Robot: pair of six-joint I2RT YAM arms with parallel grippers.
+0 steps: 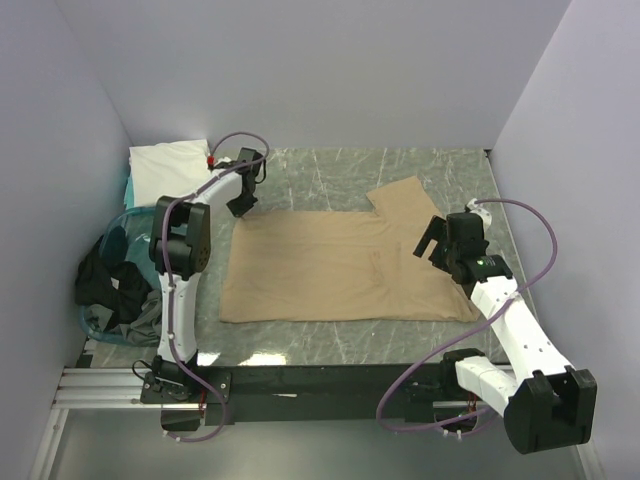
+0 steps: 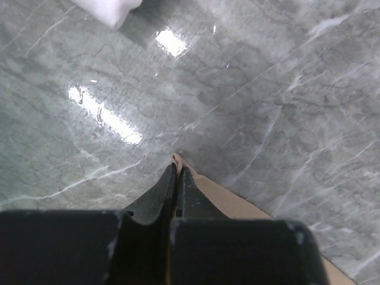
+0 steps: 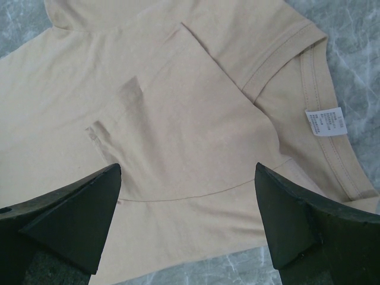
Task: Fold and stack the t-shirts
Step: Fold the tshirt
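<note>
At shirt [image 1: 340, 265] far-left corner, my left gripper [image 2: 178, 173] pinches fabric tight; right gripper [image 3: 187, 178] spread wide near collar [image 3: 310, 66]. Judge cloth soft, light, floppy: hold corners.

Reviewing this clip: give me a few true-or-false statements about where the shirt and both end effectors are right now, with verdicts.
1. The tan t-shirt lies spread out on the table. True.
2. The left end effector is open and clear of the cloth. False: it is shut on a corner of the tan t-shirt.
3. The right end effector is open over the tan t-shirt, near the collar label. True.
4. The white cloth lies at the table's near right corner. False: it lies at the far left corner.
</note>
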